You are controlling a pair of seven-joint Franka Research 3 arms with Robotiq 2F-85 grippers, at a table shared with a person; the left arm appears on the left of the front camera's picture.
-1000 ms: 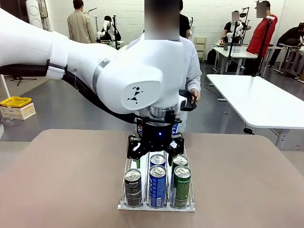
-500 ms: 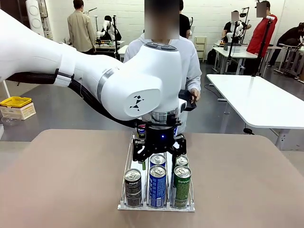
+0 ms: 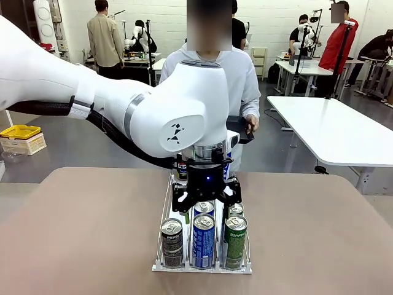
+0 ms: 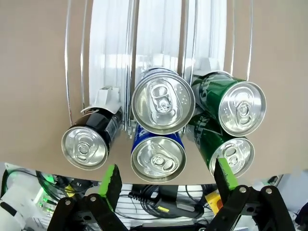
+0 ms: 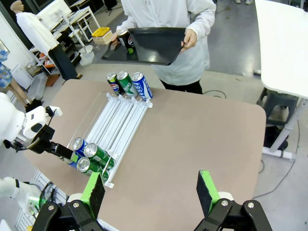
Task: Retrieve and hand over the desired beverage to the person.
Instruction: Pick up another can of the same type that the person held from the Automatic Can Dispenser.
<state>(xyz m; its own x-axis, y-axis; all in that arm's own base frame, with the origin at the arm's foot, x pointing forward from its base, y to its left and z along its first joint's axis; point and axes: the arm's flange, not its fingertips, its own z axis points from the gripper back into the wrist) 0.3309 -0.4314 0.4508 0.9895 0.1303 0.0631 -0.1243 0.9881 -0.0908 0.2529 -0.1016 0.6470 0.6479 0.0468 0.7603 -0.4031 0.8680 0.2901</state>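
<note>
Cans (image 4: 163,100) are lined up in the rack (image 3: 164,212) at the near end of the table (image 3: 92,233): black Pepsi can (image 3: 172,241), blue can (image 3: 203,239) and green can (image 3: 234,241) up front, with another blue and green right behind. Your left gripper (image 3: 206,198) hangs over the middle lane with jaws spread wide, pinching nothing (green pads (image 4: 111,180) sit either side of the blue cans). Your right gripper (image 5: 152,192) is spread too, up high and empty. The person (image 5: 168,14) stands at the far side holding a black tray (image 5: 154,45).
</note>
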